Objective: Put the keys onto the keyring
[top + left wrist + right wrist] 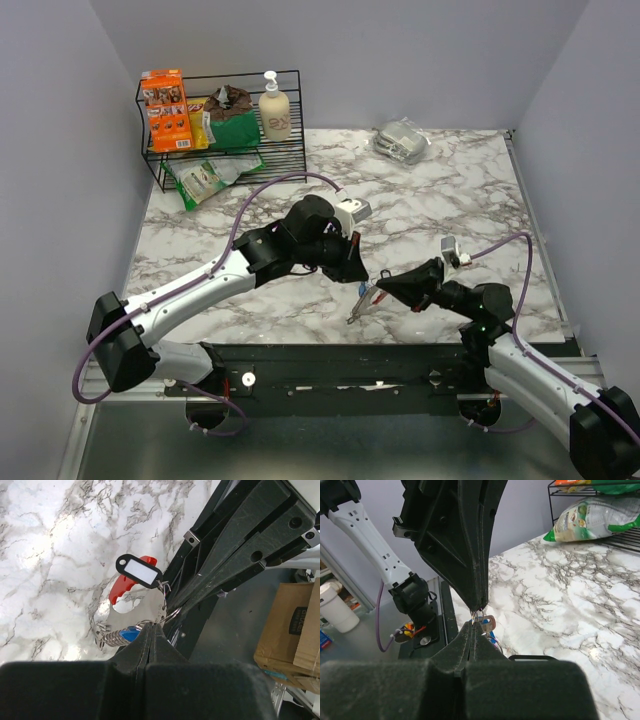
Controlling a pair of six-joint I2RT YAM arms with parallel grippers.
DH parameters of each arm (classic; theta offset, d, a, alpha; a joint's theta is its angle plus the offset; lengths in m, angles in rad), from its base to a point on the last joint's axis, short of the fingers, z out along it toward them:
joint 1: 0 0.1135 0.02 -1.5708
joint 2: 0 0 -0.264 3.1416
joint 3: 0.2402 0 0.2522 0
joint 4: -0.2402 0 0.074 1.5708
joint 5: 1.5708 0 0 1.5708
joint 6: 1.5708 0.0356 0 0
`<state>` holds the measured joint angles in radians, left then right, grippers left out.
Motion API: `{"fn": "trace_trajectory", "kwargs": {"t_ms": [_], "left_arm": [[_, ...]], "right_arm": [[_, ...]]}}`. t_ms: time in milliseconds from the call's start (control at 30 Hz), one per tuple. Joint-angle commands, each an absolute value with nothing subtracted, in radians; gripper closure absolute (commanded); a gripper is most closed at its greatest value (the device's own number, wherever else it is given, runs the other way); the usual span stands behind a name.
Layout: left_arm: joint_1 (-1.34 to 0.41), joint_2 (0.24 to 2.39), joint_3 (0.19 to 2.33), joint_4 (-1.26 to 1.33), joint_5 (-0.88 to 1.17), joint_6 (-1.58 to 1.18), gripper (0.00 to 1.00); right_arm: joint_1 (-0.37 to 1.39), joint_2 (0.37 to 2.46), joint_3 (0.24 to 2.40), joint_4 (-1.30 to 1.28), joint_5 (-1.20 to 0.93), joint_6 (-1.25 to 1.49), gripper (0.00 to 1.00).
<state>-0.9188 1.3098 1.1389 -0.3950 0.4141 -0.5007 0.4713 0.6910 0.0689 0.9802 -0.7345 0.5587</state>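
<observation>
left hand (151, 629) and right hand (472, 627) both pinched shut on keyring (170, 614), tip to tip over bench (450, 200); blue key (129, 634), red clip (124, 586) hang from it.

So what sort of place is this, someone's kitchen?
Probably a robot test booth, not a home: a marble-look tabletop boxed in by plain grey walls, two robot arms bolted at its near edge, a wire rack of groceries.

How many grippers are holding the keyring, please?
2: the left gripper, reaching from the left, and the right gripper, from the right, both with jaws shut, tip to tip on the keyring.
</observation>
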Motion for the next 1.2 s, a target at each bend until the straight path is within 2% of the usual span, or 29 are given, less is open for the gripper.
{"fn": "trace_trajectory", "kwargs": {"t_ms": [0, 1167], "left_arm": [[-0.925, 1.275, 1.175, -0.416, 0.403, -0.495, 1.00], [-0.934, 1.327, 1.172, -0.388, 0.486, -0.543, 1.00]], "right_arm": [[0.476, 0.686, 0.080, 0.985, -0.719, 0.538, 1.00], [0.476, 0.686, 0.067, 0.999, -0.719, 0.541, 1.00]]}}
